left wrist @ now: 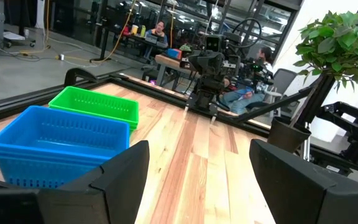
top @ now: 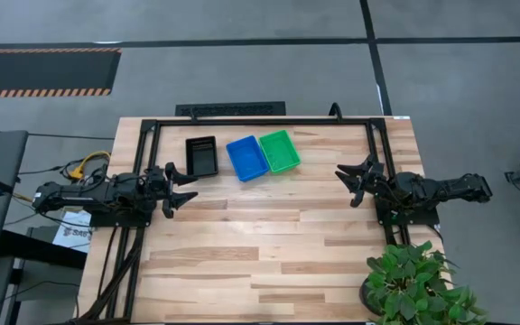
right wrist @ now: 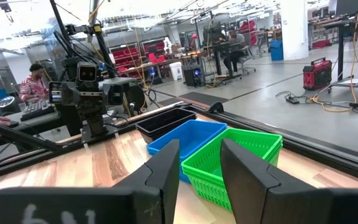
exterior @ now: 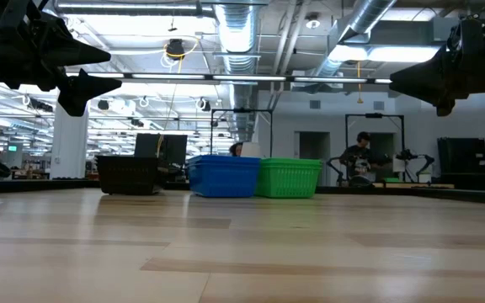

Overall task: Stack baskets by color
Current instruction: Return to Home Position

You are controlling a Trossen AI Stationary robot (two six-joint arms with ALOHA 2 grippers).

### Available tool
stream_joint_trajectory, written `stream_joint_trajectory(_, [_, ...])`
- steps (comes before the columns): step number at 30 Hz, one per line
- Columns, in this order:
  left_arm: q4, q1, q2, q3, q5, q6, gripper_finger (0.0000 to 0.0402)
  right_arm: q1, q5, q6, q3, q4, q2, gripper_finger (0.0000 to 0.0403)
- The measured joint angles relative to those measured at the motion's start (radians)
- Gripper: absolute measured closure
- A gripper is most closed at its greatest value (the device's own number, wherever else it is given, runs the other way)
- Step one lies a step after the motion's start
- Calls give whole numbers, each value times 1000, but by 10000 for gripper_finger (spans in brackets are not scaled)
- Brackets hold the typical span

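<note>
High view is showing us three piles of baskets in a row near the far edge of the table (top: 269, 262). The black pile (top: 201, 155) is standing on the left and the blue pile (top: 246, 158) in the middle. The green pile (top: 280, 151) is touching the blue one on its right. The black one is sitting a little apart from the blue. Each colour is lying in its own pile, so we are judging the sorting as finished.

The left gripper (top: 190, 187) is hovering near the table's left edge, just beside the black pile. Its fingers are spread apart and are holding nothing. The right gripper (top: 346, 187) is hanging near the right edge, well apart from the green pile, also with fingers apart and empty. In the low view both are hanging above the wood, not touching it.

We are expecting these baskets to be very light, with thin mesh walls that are bending a little under pressure (smooth plastic, so probably slippery too). The best hold seems to be on one rim, with one finger inside the wall and one outside. Since they are nesting closely, we are thinking a lifted basket may be dragging the one under it.
</note>
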Motion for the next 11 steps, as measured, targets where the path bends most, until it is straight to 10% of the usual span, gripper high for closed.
stream_joint_trajectory(11, [0, 0, 0, 0, 0, 0, 135, 0, 0, 0, 0, 0, 0, 265])
